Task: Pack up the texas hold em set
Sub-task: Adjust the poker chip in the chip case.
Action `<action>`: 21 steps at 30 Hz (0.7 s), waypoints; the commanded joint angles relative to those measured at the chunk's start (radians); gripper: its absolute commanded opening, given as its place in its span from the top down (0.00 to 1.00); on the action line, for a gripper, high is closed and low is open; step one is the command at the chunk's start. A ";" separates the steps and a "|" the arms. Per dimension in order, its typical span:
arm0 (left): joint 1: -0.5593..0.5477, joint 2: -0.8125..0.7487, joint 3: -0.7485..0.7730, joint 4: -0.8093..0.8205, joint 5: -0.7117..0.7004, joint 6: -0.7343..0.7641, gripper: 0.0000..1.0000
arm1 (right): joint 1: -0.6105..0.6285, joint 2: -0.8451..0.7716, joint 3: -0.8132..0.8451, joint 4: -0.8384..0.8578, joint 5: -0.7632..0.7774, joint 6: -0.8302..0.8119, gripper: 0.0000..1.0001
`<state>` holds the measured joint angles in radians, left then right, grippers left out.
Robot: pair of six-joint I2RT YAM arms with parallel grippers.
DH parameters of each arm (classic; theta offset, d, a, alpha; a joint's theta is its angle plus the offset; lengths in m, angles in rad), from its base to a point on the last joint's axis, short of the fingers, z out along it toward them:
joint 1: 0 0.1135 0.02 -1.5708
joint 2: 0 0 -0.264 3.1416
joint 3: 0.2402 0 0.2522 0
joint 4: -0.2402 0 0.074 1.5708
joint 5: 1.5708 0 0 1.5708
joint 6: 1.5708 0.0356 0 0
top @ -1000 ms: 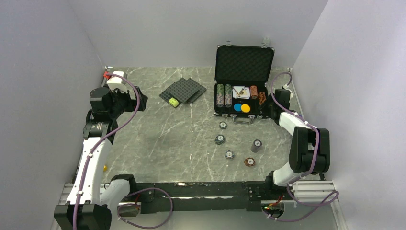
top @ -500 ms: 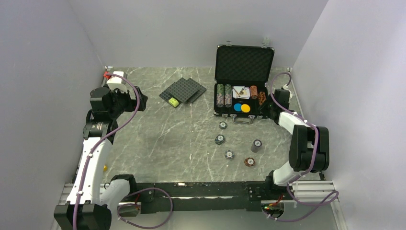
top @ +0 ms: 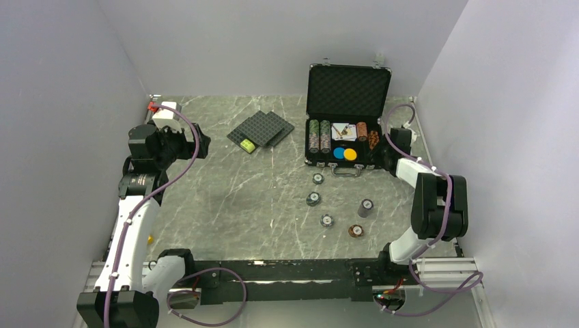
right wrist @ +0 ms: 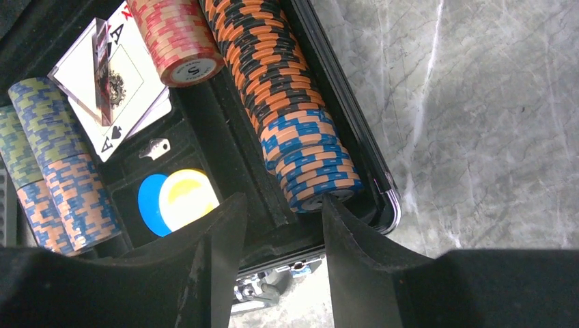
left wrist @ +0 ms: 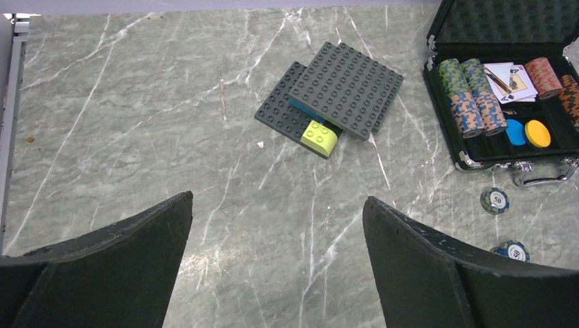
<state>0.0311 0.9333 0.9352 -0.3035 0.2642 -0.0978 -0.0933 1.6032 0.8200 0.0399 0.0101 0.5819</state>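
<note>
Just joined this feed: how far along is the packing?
Done: chip rows, cards, blue disc and yellow disc sit in the open briefcase. In hand: nothing; the right tool hangs open over the case's right end. Left: five chip stacks on the table, then the lid.

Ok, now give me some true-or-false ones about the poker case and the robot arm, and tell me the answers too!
1. The black silver-edged briefcase has its lid standing open. True.
2. Every poker chip is inside it. False: five little piles, like the brown chip stack, sit on the grey marble table in front of it.
3. The blue disc and the yellow disc lie next to each other in the briefcase. True.
4. The left end effector is gripping a card. False: it is open and empty, and the playing cards lie in the briefcase.
</note>
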 commanded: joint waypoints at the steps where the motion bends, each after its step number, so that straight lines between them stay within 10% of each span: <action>1: -0.005 -0.002 -0.006 0.027 0.002 -0.005 0.02 | -0.006 0.056 0.042 -0.009 0.064 0.010 0.49; 21: -0.005 0.002 -0.007 0.028 0.000 -0.003 0.02 | -0.005 0.208 0.134 0.036 0.068 0.086 0.45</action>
<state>0.0311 0.9333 0.9352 -0.3035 0.2642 -0.0978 -0.0898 1.7435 0.9371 0.0399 0.0399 0.6487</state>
